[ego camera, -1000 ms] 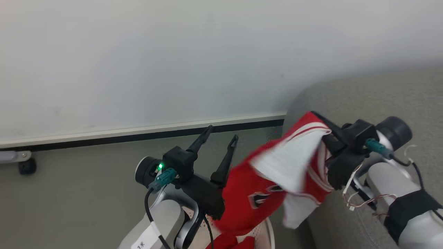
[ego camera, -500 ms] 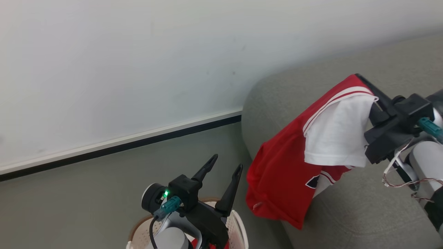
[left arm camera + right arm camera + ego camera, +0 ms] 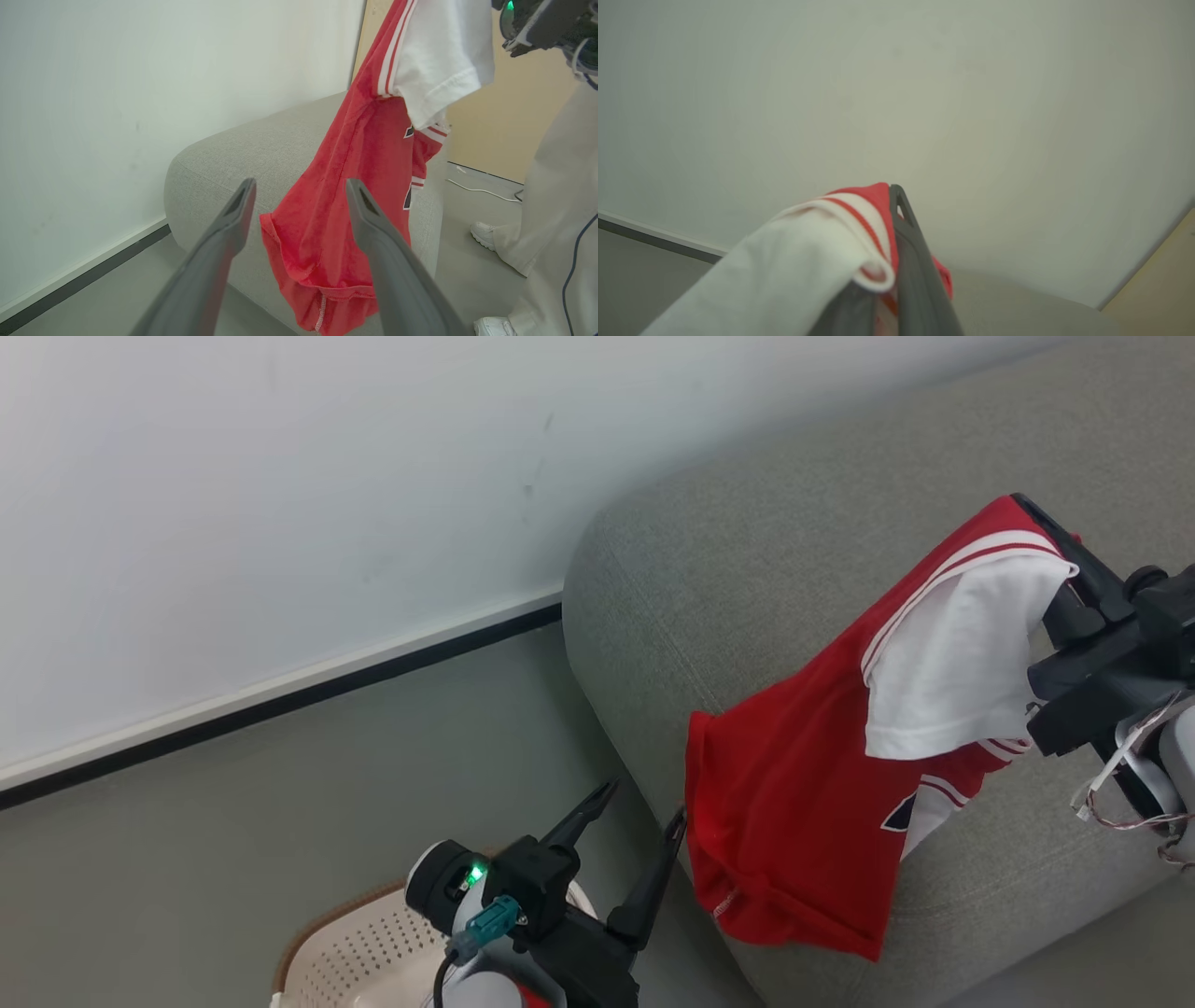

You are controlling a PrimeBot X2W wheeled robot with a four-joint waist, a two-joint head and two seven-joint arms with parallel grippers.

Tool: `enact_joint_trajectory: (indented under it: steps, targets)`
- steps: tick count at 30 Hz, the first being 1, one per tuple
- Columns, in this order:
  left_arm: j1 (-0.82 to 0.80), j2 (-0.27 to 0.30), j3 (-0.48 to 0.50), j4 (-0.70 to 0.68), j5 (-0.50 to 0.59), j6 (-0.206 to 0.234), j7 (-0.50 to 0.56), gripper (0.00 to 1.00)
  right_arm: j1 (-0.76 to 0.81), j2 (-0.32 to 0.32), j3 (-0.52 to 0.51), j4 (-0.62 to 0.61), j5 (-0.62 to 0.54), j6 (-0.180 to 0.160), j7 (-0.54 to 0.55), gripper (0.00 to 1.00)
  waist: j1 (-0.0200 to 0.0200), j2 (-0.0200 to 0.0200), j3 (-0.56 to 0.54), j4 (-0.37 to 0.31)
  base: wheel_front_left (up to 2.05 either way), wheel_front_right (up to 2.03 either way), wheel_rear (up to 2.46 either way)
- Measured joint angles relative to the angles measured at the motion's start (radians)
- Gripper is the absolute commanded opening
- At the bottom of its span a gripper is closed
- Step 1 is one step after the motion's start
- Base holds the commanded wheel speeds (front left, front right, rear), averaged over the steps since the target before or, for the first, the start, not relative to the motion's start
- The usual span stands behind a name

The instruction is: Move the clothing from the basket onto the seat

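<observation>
One jersey (image 3: 794, 821), right. One sliver of red (image 3: 534, 997) in the one basket (image 3: 345, 952), near left. One seat (image 3: 747, 569), far right. Two grippers: left gripper (image 3: 644, 800) near, right gripper (image 3: 1024, 506) far right. One person (image 3: 560, 186), with two white shoes (image 3: 483, 233).

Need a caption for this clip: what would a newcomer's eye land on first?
The soft red sports jersey with white lining, dangling at right from the shut right gripper, the large grey woven-fabric sofa seat behind it. Next, the open left gripper at lower centre, by the cream-white perforated plastic basket.
</observation>
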Motion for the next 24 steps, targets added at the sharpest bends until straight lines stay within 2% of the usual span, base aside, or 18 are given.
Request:
enact_joint_trajectory:
  steps: [5, 12, 17, 21, 24]
  targets:
    - [-0.037, 0.002, -0.01, -0.017, 0.035, 0.0, 0.0, 1.0, -0.059, 0.009, -0.021, 0.001, 0.028, 0.01, 0.033, 0.0, 0.0, 0.0, 0.057, -0.005, 0.0, 0.0, 0.0]
    - [-0.096, 0.031, -0.014, -0.045, 0.066, 0.0, 0.015, 1.0, -0.332, 0.031, -0.112, 0.088, 0.092, 0.018, 0.091, 0.0, 0.0001, 0.0, 0.149, 0.006, 0.0, 0.0, 0.0]
    - [-0.122, 0.054, -0.019, -0.076, 0.096, -0.007, 0.028, 1.0, -0.515, 0.008, -0.171, 0.138, 0.094, 0.018, 0.124, 0.0, 0.0002, 0.0, 0.218, 0.025, 0.0, 0.0, 0.0]
    - [-0.152, 0.074, -0.015, -0.106, 0.109, -0.007, 0.037, 1.0, -0.652, -0.05, -0.209, 0.171, 0.089, 0.015, 0.145, 0.0, 0.0002, 0.0, 0.276, 0.045, 0.0, 0.0, 0.0]
    - [-0.178, 0.087, -0.008, -0.136, 0.119, -0.002, 0.04, 1.0, -0.72, -0.085, -0.231, 0.181, 0.081, -0.001, 0.156, 0.0, 0.0002, 0.0, 0.319, 0.059, 0.0, 0.0, 0.0]
